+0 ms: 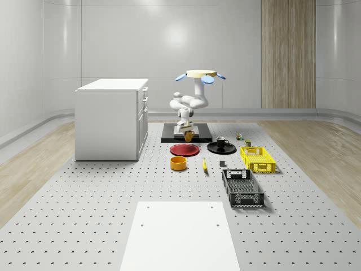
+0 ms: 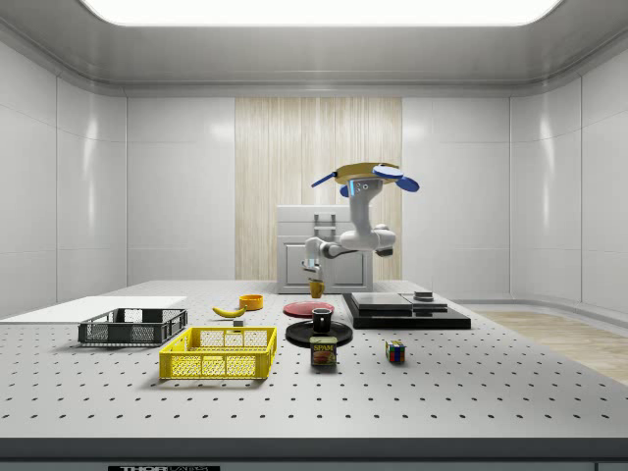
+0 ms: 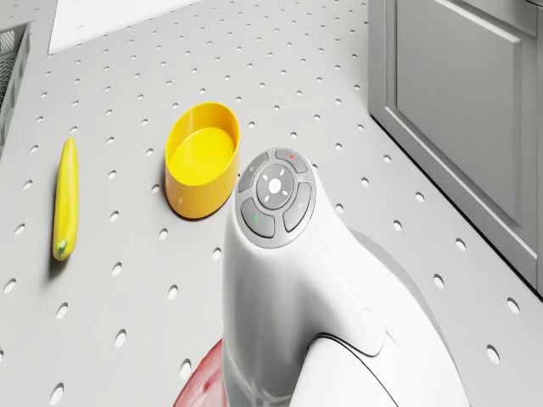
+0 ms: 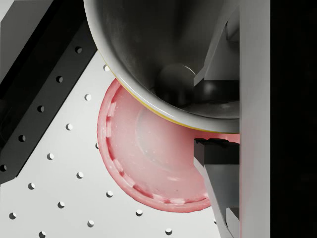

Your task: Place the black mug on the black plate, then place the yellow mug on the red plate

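With the drone hovering over the worktop, the hand (image 1: 186, 133) grips the yellow mug (image 1: 189, 136) by its rim above the red plate (image 1: 184, 149); rigid, light, probably slippery, so wall-pinching suits.

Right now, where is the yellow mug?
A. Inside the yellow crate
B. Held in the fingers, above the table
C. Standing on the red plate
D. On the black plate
B: the yellow mug hangs in the fingers, above the red plate, not resting on it.
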Controlling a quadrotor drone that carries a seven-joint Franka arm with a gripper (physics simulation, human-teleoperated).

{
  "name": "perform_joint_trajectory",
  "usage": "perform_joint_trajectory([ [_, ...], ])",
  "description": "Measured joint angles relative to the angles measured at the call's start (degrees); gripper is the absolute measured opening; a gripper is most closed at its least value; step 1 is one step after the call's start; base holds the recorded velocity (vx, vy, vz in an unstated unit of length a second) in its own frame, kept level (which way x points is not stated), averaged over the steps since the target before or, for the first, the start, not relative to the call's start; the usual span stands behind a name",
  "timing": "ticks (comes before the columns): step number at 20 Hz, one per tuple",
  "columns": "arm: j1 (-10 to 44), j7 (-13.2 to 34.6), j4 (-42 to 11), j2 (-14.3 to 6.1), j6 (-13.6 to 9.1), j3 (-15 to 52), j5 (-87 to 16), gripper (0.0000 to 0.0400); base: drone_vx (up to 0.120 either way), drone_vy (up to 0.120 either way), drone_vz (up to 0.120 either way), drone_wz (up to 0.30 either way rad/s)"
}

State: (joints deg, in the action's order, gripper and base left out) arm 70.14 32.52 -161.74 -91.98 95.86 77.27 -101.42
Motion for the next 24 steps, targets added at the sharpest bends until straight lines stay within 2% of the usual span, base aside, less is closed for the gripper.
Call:
perform_joint_trajectory([
  [5, 0.0, 0.0, 0.0, 0.0, 0.0, 0.0, 0.0, 0.01, 0.12, 0.0, 0.0, 0.0],
  [16, -0.9, -3.3, 2.4, -0.1, 0.3, 0.5, 0.8, 0.01, 0.0, 0.0, 0.0, 0.0],
  [24, -0.4, -4.5, 4.4, -0.1, 1.9, -2.6, -1.9, 0.01, 0.0, 0.0, 0.0, 0.0],
])
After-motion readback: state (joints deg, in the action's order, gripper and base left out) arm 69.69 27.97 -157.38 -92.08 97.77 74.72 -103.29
